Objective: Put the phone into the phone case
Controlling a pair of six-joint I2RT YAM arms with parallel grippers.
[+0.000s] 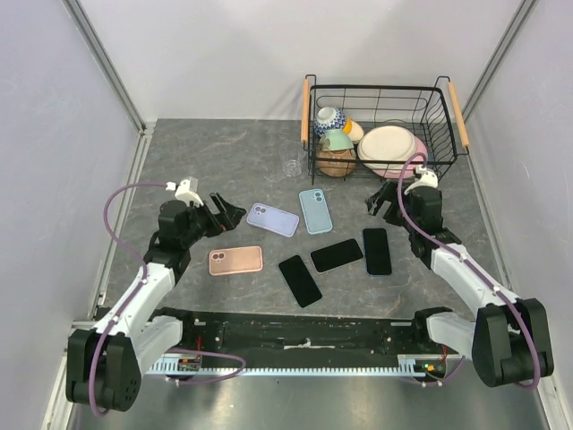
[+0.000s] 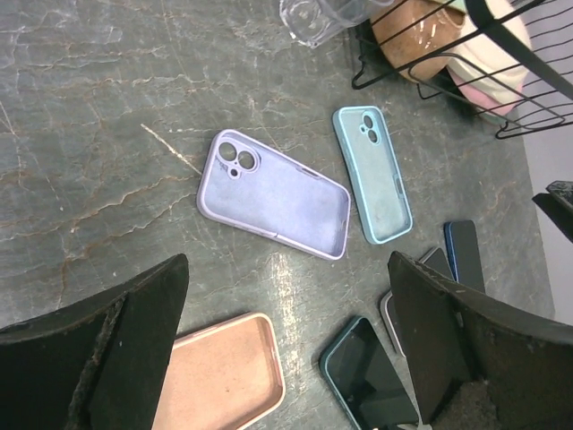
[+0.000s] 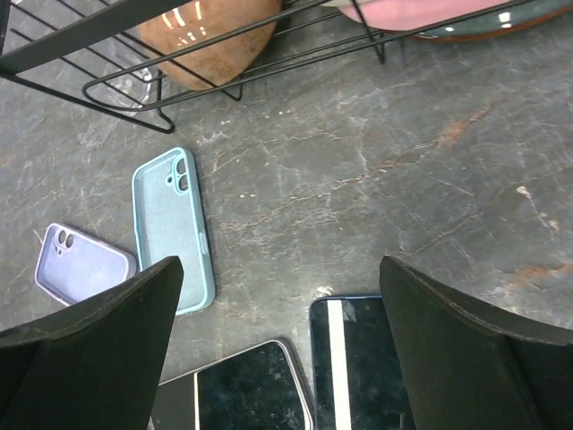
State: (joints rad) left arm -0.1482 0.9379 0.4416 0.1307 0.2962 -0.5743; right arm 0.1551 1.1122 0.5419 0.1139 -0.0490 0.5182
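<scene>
**Fig. 1. Both pincers spread and empty over the phones and cases**

Standing by the rig, one sees nothing lifted yet. The teal case (image 1: 315, 210) serves as the reference mark on the tabletop (image 1: 206, 152).

Just to its left, not touching it, lies the lavender case (image 1: 272, 219). The pink case (image 1: 235, 261) sits farther left and nearer the arm bases.

Three dark phones lie flat on the near side of the teal case. The middle phone (image 1: 337, 255) is directly nearward, the right phone (image 1: 377, 251) is nearward and to the right, and the left phone (image 1: 300, 280) is nearest the bases. Beyond the teal case, to the right, stands the wire basket (image 1: 376, 87) of bowls.

*Step in hand (judged):* selecting and reaching for one phone. The right phone looks the natural choice, since it is closest to the right arm. A sound approach would:
- come down with the jaws spanning the phone's narrow width;
- slip one finger into the slim gap beside the middle phone without nudging it;
- take a low, square grip, because a flat phone offers only thin edges.

The cases appear to lie hollow side up, so the free arm could steady one during insertion.

*Pincers:* the left pincer (image 1: 226, 213) hangs left of the teal case, beyond the lavender one. Its jaws are spread wide, grasping and touching nothing. The right pincer (image 1: 380, 204) hangs right of the teal case, over the far end of the right phone, equally wide and empty.
</scene>
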